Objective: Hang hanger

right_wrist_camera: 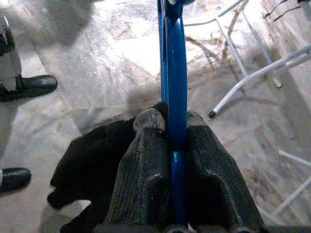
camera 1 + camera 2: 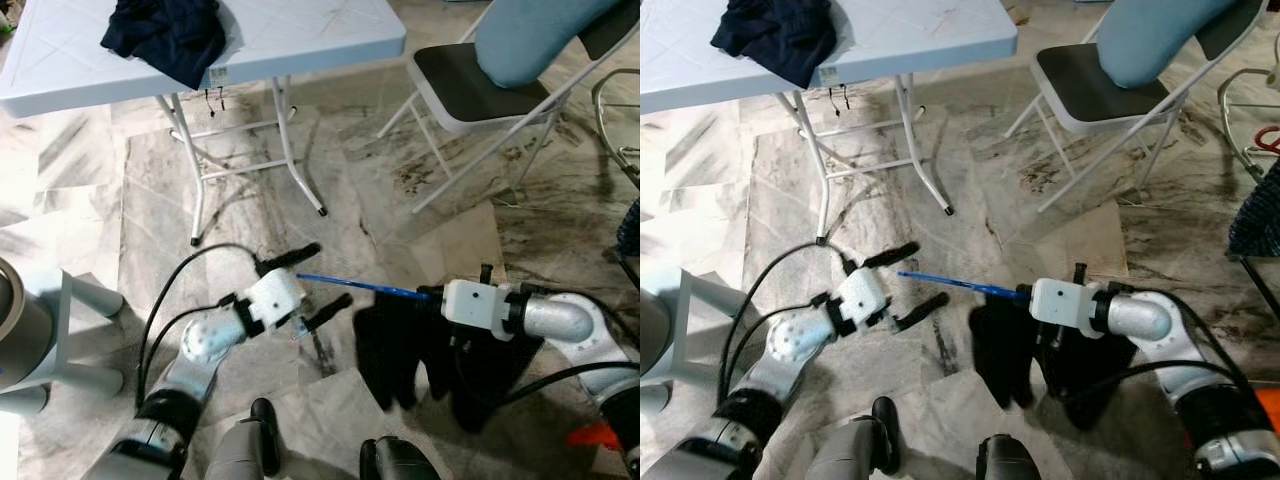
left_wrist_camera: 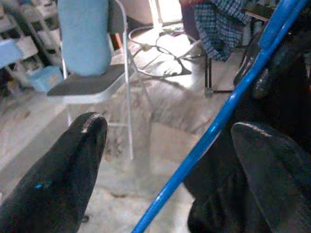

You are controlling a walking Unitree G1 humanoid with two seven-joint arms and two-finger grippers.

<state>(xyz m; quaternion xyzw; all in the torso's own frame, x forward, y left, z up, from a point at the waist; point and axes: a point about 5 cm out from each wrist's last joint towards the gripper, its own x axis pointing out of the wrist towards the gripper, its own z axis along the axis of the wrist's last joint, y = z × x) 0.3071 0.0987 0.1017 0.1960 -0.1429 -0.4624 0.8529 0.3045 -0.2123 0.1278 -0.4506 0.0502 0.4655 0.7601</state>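
Above the marble floor [image 2: 150,190], near the white folding surface [image 2: 300,40] and chair [image 2: 470,95], my right gripper [image 2: 432,294] is clenched on the blue hanger [image 2: 350,285] draped with a black garment [image 2: 400,350], its free end reaching between my left gripper's [image 2: 312,283] spread fingers.

1. Head views are evenly bright and sharp; the grey-veined marble floor [image 2: 400,200] shines softly with no hard glare.
2. Soft shadow pools beneath the pale blue folding bench [image 2: 300,40] and the white metal folding chair [image 2: 470,100].
3. Left wrist view is hazy: the blunt black rubber fingertips [image 3: 63,179] blur up close, and a doorway glares white behind.
4. Right wrist view washes out on sunlit floor; the thin blue plastic hanger [image 1: 176,87] stays crisp.
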